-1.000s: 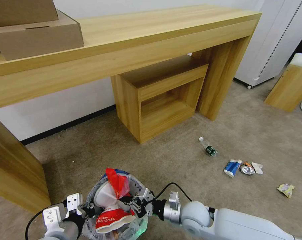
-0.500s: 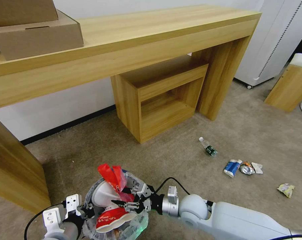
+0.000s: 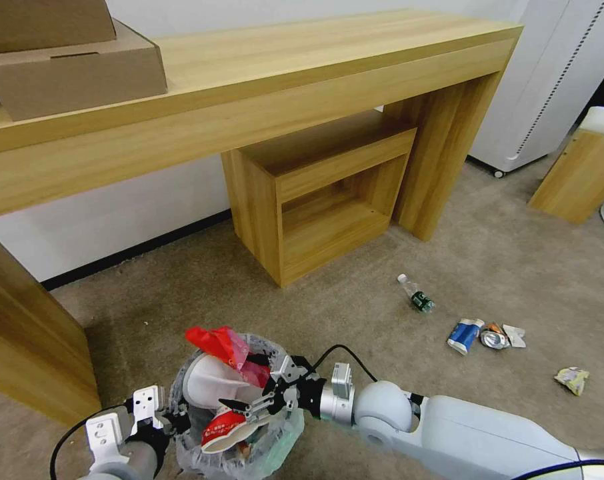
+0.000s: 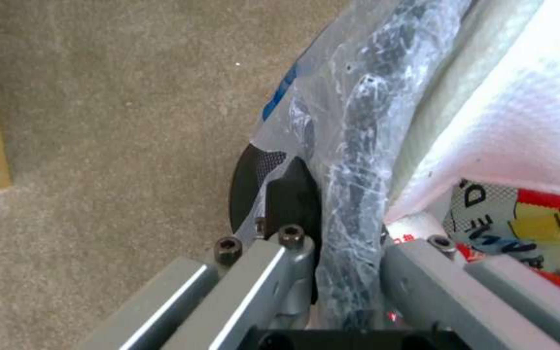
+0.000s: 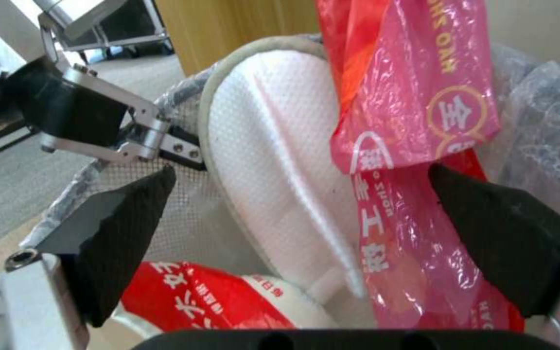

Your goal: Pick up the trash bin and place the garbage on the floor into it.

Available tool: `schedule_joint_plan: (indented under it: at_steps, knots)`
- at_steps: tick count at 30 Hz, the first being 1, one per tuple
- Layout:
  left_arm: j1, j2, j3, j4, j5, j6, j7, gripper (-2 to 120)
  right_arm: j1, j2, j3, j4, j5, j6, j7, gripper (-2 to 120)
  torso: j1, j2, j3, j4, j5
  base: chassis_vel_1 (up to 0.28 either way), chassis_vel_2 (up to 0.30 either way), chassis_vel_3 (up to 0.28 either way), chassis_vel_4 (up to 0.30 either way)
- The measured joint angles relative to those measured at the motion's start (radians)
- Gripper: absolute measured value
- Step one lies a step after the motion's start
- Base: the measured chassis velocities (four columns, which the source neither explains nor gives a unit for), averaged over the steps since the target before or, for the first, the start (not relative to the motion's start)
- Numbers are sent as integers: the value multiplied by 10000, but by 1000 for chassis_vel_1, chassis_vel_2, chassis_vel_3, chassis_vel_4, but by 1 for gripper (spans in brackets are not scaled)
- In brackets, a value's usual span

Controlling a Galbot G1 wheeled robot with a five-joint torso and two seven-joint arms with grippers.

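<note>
The trash bin (image 3: 270, 351), lined with a crinkled clear bag, hangs low over the carpet at the front. My left gripper (image 3: 171, 421) is shut on its rim (image 4: 358, 146). My right gripper (image 3: 252, 395) hovers open over the bin's mouth, holding nothing. Between its black pads (image 5: 124, 228) I see a white slipper (image 5: 273, 184), a red wrapper (image 5: 416, 97) and a red-white cup (image 3: 223, 428), all inside the bin. More garbage lies on the carpet to the right: a small bottle (image 3: 419, 297), a blue-white packet (image 3: 465, 335), a crushed can (image 3: 494, 339), a tissue (image 3: 515, 335) and a crumpled wrapper (image 3: 572, 379).
A long wooden table (image 3: 262, 87) stands ahead, with a wooden cube shelf (image 3: 322, 200) under it and cardboard boxes (image 3: 69, 67) on top. Its leg panel (image 3: 29, 347) is close on the left. A white cabinet (image 3: 555, 73) and a wooden stool (image 3: 582, 167) stand at right.
My right gripper has opened and let go of the red wrapper, which has tipped toward the far left of the bin. The gripper has shifted slightly left. The left gripper still holds the rim.
</note>
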Motion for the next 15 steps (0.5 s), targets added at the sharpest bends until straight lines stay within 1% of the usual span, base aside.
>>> schedule_joint_plan:
  at_steps: [8,15]
  knots:
    - [-42,-46,9,-17,52,-16,19,0,320,59,-117,163,64,-35,532,100,0,0,0,0,0,0,0,0,0]
    - [-70,-18,-33,-35,-12,25,57,0,484,51,-175,238,127,-74,753,100,0,0,0,0,0,0,0,0,0]
